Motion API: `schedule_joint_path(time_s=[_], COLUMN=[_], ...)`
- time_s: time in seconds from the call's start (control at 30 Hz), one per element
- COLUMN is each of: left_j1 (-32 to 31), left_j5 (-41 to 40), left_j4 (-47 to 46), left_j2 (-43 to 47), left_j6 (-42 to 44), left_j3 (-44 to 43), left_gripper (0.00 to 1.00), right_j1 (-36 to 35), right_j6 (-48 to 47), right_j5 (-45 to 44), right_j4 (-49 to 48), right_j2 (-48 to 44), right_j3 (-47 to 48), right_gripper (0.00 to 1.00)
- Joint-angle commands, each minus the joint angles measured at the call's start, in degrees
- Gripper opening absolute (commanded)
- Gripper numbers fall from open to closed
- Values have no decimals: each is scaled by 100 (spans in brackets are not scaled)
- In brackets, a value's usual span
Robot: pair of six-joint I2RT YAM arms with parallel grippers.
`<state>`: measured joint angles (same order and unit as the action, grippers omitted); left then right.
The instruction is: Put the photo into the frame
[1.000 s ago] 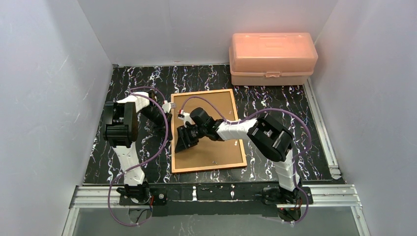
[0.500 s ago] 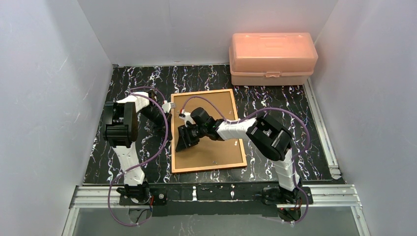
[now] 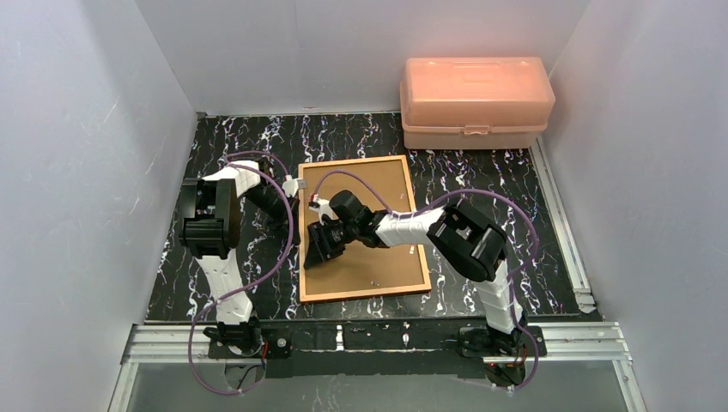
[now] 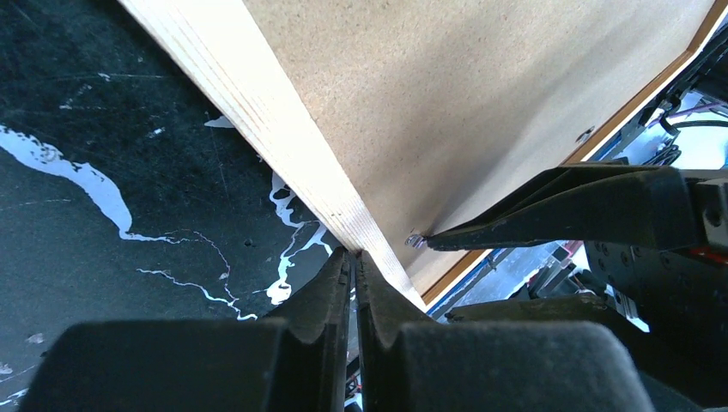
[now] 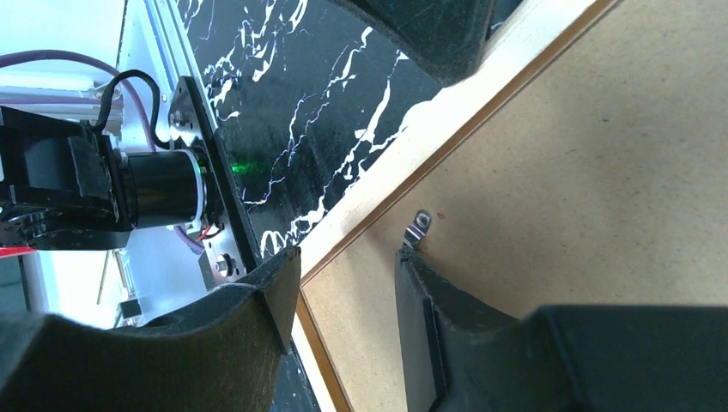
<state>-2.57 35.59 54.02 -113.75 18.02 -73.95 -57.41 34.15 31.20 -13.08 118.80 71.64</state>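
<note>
While my left gripper [image 4: 353, 255], pressed together, rests at the left rail of the frame [image 3: 365, 294], my right gripper [image 5: 343, 257] is over the backing board just inside that rail, fingers spread, beside the tab [image 5: 418, 227] (photo unseen); frame lies lengthwise away from me

frame [image 3: 369, 293]: 1 | backing board [image 3: 369, 266]: 1 | pink box [image 3: 475, 90]: 1 | arms: 2, left arm [image 3: 210, 227], right arm [image 3: 468, 240]

A robotics lab test cell: plain white panels [image 3: 77, 172] enclose a black marble-patterned tabletop [image 3: 481, 180] at nine, twelve and three o'clock. At six o'clock, an aluminium rail [image 3: 575, 339] carries the left arm [image 3: 210, 225] and right arm [image 3: 468, 242], trailing purple cables [image 3: 288, 232].
</note>
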Motion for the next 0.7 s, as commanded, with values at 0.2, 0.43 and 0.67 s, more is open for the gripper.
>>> schedule_joint_path(time_s=[0.2,0.43,0.67], left_j1=[-68,-69,-56], left_j5=[106,106,125], left_j4=[-277,-273,-216], left_j2=[191,205,246], left_j6=[96,104,109], left_j3=[153,127,118], left_gripper=[2,2,1], right_j1=[-103,-91,-17], right_j6=[-66,-175,-420], right_j5=[-1,17,125], right_j4=[-65,-107,41], right_j2=[285,370,-423], right_j3=[306,441,105], right_gripper=[53,53,54])
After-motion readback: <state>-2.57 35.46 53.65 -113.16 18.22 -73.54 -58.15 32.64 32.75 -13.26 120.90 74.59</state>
